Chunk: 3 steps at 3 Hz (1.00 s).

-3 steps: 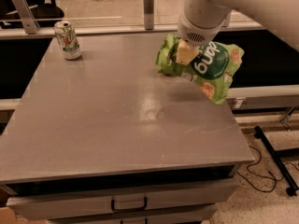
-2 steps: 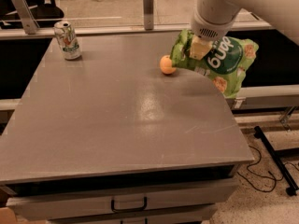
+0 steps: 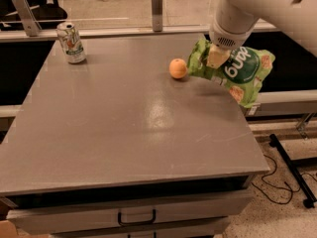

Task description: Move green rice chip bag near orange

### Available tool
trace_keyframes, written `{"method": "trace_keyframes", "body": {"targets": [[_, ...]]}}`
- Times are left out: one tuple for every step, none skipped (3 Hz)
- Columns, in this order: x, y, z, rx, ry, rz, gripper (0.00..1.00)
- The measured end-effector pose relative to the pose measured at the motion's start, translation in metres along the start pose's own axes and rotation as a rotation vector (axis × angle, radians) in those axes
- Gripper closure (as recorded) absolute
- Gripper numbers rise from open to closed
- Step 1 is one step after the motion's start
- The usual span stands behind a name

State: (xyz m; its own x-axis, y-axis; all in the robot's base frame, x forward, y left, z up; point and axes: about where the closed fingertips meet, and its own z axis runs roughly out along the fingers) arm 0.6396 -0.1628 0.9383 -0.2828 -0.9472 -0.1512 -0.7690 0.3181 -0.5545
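Note:
The green rice chip bag [image 3: 237, 72] is light green with a dark green circle and white lettering. It hangs tilted above the table's right edge, partly past it. My gripper [image 3: 217, 56] comes down from the white arm at the top right and is shut on the bag's upper left part. The orange [image 3: 178, 68] is small and round and sits on the grey table [image 3: 124, 128] just left of the bag, with a small gap between them.
A white-and-green drink can [image 3: 70, 42] stands at the table's far left corner. A metal post [image 3: 157, 6] rises behind the back edge. Drawers [image 3: 136, 216] sit under the front edge. Cables and a black stand leg [image 3: 292, 170] lie on the floor at the right.
My gripper has carried the bag to the right and a little back, uncovering the orange, which has stayed put on the table.

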Motion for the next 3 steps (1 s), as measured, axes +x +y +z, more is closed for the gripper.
{"method": "trace_keyframes", "body": {"targets": [[0.012, 0.003, 0.015, -0.014, 0.014, 0.027, 1.00], [0.023, 0.007, 0.028, -0.027, 0.031, 0.057, 0.82], [0.028, 0.012, 0.039, -0.044, 0.041, 0.079, 0.59]]}}
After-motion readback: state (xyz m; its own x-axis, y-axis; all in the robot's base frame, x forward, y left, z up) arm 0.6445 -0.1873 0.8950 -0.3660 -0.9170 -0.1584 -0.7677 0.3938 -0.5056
